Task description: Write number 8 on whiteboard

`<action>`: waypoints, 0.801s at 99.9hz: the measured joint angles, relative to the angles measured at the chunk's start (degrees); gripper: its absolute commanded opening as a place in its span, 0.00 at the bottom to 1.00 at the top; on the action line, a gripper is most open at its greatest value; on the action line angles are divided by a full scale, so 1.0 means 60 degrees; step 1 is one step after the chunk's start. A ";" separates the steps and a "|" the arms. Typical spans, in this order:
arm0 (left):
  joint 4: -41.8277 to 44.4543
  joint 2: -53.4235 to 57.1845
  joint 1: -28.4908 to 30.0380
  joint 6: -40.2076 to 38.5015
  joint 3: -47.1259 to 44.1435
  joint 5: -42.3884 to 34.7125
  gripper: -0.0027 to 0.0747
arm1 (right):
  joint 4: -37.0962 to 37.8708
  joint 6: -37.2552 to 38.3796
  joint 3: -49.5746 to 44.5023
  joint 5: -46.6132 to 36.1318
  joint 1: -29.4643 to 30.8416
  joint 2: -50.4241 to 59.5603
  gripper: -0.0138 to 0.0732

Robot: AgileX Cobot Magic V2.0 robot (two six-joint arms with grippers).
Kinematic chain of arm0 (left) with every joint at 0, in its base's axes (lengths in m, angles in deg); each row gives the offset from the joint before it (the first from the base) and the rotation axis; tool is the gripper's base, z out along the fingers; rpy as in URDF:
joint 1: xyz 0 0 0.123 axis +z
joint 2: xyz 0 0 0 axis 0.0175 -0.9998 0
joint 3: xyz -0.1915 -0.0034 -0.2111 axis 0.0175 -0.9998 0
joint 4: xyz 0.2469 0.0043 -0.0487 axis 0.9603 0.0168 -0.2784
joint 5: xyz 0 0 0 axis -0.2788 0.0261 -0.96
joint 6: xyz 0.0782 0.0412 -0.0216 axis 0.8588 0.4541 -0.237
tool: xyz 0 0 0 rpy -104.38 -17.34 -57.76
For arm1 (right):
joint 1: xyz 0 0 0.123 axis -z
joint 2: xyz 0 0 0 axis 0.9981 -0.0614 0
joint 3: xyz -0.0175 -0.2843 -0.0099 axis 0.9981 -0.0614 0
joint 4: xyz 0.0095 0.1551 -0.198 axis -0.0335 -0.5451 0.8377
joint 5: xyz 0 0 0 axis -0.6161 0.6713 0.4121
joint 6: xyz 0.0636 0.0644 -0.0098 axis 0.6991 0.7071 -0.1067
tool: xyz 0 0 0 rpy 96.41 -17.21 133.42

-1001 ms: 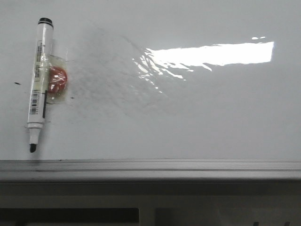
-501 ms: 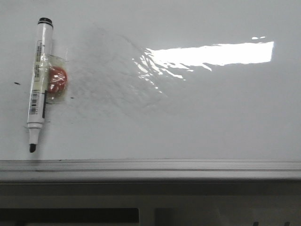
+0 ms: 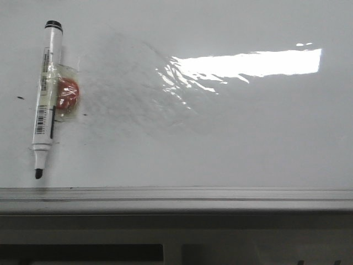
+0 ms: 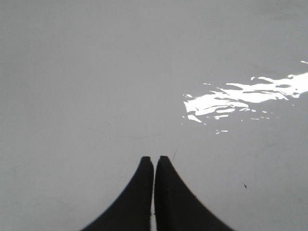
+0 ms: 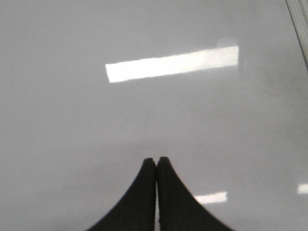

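The whiteboard (image 3: 231, 138) fills the front view, glossy white with faint grey erased smudges and a glare patch. No number 8 shows on it. A white marker (image 3: 45, 91) with its black tip uncapped lies at the left, taped to a red magnet (image 3: 68, 95). Neither gripper shows in the front view. My left gripper (image 4: 154, 159) is shut and empty over bare board (image 4: 96, 72). My right gripper (image 5: 157, 160) is shut and empty over bare board (image 5: 72, 120).
A grey metal edge rail (image 3: 176, 197) runs along the board's near side. Small black specks (image 3: 20, 98) dot the board at the left. A board edge (image 5: 299, 19) shows in the right wrist view.
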 measured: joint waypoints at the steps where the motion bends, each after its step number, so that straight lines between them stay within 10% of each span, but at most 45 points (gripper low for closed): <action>1: 0.0000 -0.0030 0.0000 -0.0001 0.0030 0.0023 0.01 | 0.0000 0.0000 0.0044 0.0143 0.0000 -0.0068 0.09; 37: -0.0283 -0.1646 -0.0017 -0.0224 0.0984 0.0417 0.03 | -0.0020 0.0000 0.1624 0.2518 0.0000 -0.1456 0.09; 64: -0.0872 -0.2728 -0.1032 -0.0321 0.0984 0.0177 0.69 | -0.0037 0.0000 0.1646 0.2581 0.0000 -0.1456 0.09; 80: -0.0892 -0.3441 -0.2035 -0.0360 0.0984 -0.1194 0.70 | -0.0037 0.0000 0.1646 0.2618 0.0000 -0.1456 0.09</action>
